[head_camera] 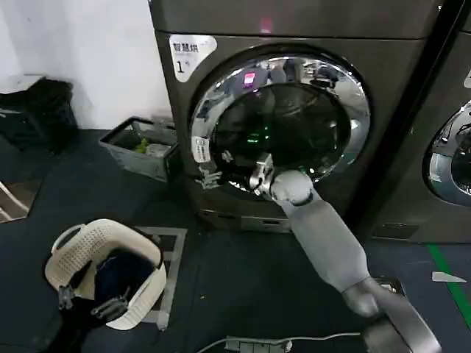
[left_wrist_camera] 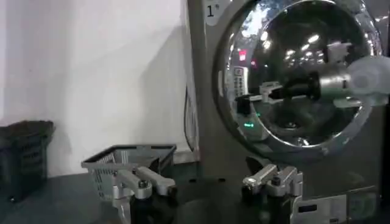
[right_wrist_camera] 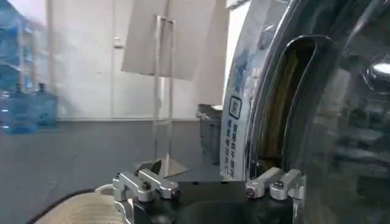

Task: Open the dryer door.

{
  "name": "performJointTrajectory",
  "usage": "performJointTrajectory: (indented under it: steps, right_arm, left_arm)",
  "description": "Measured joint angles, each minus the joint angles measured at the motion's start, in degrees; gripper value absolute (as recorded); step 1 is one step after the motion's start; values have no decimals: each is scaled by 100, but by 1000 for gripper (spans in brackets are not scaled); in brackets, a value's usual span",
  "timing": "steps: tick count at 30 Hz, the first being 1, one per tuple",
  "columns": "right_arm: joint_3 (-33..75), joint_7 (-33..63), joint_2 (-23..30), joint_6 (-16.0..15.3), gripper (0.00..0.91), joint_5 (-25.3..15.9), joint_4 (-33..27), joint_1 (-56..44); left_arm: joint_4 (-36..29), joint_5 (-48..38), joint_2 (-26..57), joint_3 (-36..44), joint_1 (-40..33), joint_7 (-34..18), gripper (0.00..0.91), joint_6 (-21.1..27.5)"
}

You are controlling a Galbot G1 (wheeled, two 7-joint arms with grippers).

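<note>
1. The dryer door (head_camera: 283,121) is sitting on the front of the dark grey machine (head_camera: 221,184) that carries the "1" sticker (head_camera: 190,53) at its upper left corner. The door is showing a chrome ring around dark tinted glass.
2. The right arm (head_camera: 324,235) is reaching up from the near right toward the lower left part of the door. The right gripper (head_camera: 254,175) is positioned at the chrome ring, close to the white label (head_camera: 199,149) on the door's left edge.
3. In the left wrist view, the right gripper (left_wrist_camera: 253,97) is pointing left across the glass, just beside the label (left_wrist_camera: 238,80) on the dryer door (left_wrist_camera: 298,73).
4. In the right wrist view, the right gripper (right_wrist_camera: 210,185) is standing released, with its two finger bases well apart and nothing between them. The recessed handle slot (right_wrist_camera: 286,103) of the dryer door (right_wrist_camera: 341,109) is lying just ahead of it.
5. The left gripper (left_wrist_camera: 210,185) is hanging low and to the left of the machine, near the floor, likewise released and grasping nothing.
6. A grey crate (head_camera: 140,147) is resting on the floor to the left of the machine. A white laundry basket (head_camera: 103,272) is standing nearer, at the left.
7. A second machine's chrome-ringed door (head_camera: 450,154) is showing at the far right.
</note>
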Motion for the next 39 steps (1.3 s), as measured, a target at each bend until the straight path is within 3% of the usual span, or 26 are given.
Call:
performJointTrajectory:
  steps: [7,15,22,39]
  right_arm:
    - [200,-292,-225,-276,907,365,529,-351]
    - [300,-679,-573,-296,907,729,1014,-735]
    - [499,-993,-946,-98,907,912,1432,-1075]
    - [1289,-2076,-1731,23,907,1320,2195,-2051]
  left_arm:
    - [69,-210,349,5,-282,-17,907,408]
    - [366,-1013,960,94,-751,313,907,439]
    - [671,-1698,1658,309,-1202,628,907,464]
    - [1725,-2966,3132,1970,-2580,896,907,8]
